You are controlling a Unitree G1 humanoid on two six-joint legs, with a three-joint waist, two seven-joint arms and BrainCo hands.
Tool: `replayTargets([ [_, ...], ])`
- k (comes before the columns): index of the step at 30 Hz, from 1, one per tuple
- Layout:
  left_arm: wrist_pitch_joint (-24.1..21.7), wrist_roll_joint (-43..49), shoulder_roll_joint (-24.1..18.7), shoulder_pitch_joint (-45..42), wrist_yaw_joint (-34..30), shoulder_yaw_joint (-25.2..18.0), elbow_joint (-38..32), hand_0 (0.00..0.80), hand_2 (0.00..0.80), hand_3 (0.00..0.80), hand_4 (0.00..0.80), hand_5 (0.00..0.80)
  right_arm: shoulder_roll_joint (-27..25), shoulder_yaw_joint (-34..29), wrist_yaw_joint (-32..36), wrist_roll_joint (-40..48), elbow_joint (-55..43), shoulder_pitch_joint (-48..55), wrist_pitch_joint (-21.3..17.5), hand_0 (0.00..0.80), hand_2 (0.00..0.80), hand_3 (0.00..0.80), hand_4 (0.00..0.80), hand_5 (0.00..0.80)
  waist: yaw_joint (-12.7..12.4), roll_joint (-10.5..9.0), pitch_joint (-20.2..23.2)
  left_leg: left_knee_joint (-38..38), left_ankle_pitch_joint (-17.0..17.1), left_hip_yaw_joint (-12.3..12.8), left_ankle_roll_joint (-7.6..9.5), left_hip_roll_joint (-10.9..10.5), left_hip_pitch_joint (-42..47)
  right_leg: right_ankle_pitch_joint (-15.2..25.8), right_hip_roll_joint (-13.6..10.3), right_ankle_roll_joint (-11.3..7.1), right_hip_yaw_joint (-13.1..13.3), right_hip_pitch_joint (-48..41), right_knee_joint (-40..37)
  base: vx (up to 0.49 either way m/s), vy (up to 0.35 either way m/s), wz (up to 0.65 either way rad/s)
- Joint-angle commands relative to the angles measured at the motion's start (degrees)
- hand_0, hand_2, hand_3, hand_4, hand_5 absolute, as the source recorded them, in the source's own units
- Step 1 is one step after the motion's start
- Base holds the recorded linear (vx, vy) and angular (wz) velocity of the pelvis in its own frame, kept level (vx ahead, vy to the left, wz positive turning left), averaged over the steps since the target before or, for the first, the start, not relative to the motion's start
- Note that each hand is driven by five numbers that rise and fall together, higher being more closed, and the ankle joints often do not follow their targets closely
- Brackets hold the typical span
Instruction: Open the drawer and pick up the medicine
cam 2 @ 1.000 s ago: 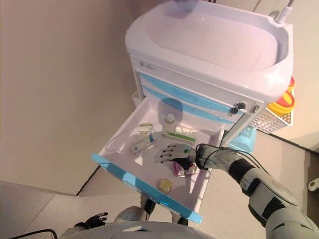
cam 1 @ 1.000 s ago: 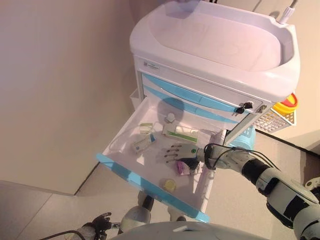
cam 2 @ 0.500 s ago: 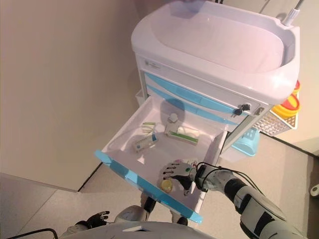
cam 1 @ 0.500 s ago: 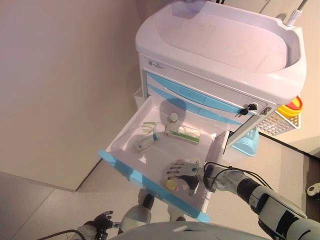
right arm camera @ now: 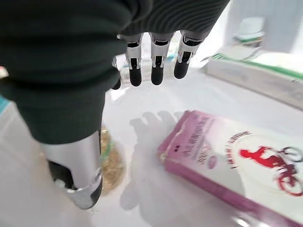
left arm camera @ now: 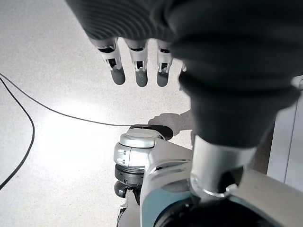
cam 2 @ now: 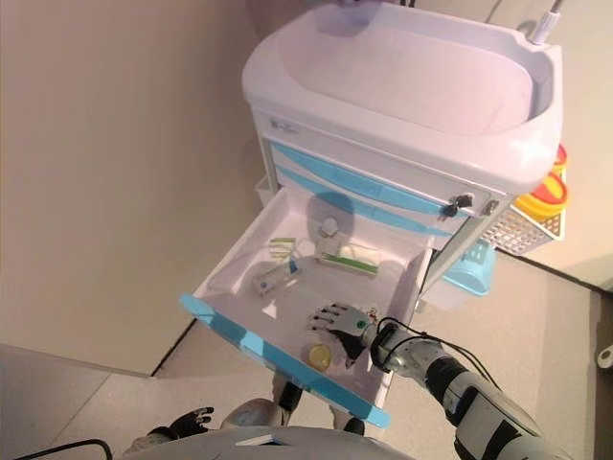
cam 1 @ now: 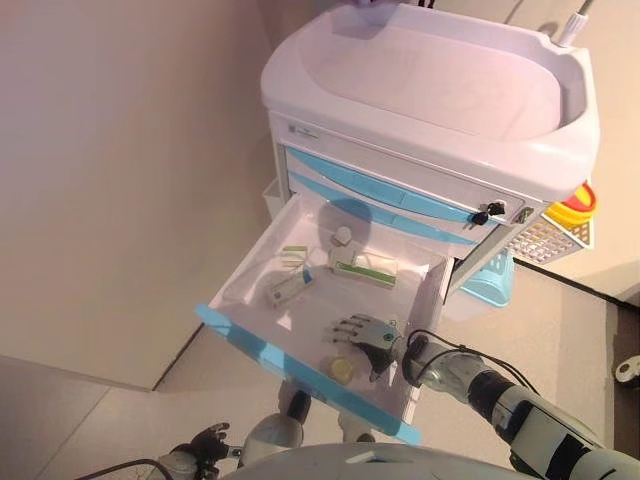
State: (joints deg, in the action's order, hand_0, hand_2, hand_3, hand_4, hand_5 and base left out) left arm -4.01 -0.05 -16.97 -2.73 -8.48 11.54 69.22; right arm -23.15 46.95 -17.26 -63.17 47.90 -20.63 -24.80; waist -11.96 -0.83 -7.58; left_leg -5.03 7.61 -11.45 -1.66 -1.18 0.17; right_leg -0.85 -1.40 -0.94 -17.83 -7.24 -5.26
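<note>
A white medical cart [cam 1: 430, 90] with a tub-shaped top and blue-fronted drawers stands against a beige wall, and a white wire basket [cam 1: 545, 238] holding a yellow and red container [cam 1: 572, 210] hangs on its right side, with a light blue bin [cam 1: 487, 285] on the floor below. The drawer [cam 1: 300, 365] stands pulled out toward the robot, its blue front nearest. Inside, toward the far end, lie a long white-and-green box [cam 1: 365, 269], a small white bottle [cam 1: 342, 235], a small green-striped box [cam 1: 292, 254] and a white tube-like pack with a blue end [cam 1: 288, 288]; a round yellowish tin [cam 1: 342, 370] sits near the drawer front. The right hand [cam 1: 365, 335] hovers over the near right part of the drawer, fingers extended and loosely spread, gripping nothing. In its wrist view the pink medicine box [right arm camera: 227, 163] lies flat on the drawer floor just under and beside the palm, not clasped, with the tin close by. The left hand [cam 1: 205, 443] hangs low by the floor, fingers relaxed and empty. Compared with a second ago, the right hand has drawn back from mid-drawer toward the near right corner, and the pink box sits with it there.
</note>
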Motion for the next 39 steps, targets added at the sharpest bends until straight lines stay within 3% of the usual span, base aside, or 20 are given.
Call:
replayTargets([
  [1, -1.5, -0.4, 1.5, 2.6, 0.2, 1.8, 3.9, 0.000, 0.000, 0.000, 0.000, 0.000, 0.9, 0.2, -1.4, 0.3, -4.8, -1.7, 0.1, 0.000, 0.000, 0.000, 0.000, 0.000, -0.1, -0.99, -0.8, 1.2, -6.0, 0.7, 0.07, -1.8, 0.3, -1.2, -2.1, -1.86, 0.8, 2.4, 4.5, 0.000, 0.000, 0.00],
  [27, -1.2, 0.6, 1.4, 2.7, 0.3, 3.2, 3.1, 0.000, 0.000, 0.000, 0.000, 0.000, 2.8, 4.1, 0.5, -0.3, -2.1, -1.9, -3.6, 0.000, 0.000, 0.000, 0.000, 0.000, -1.6, -0.99, -1.0, 0.8, -5.7, -0.4, 0.08, -2.0, 0.3, -1.4, -2.2, -1.92, -0.4, 1.9, 4.2, 0.000, 0.000, 0.00],
  [39, -0.8, 0.8, 1.5, 2.8, 0.4, 3.6, 2.6, 0.000, 0.000, 0.000, 0.000, 0.000, 3.5, 4.2, -0.2, -0.8, -1.6, -1.2, -3.3, 0.000, 0.000, 0.000, 0.000, 0.000, -1.7, -0.98, -1.0, 0.8, -5.6, -0.5, 0.05, -2.0, 0.2, -1.2, -2.3, -2.05, -0.6, 1.9, 4.1, 0.001, -0.001, 0.01],
])
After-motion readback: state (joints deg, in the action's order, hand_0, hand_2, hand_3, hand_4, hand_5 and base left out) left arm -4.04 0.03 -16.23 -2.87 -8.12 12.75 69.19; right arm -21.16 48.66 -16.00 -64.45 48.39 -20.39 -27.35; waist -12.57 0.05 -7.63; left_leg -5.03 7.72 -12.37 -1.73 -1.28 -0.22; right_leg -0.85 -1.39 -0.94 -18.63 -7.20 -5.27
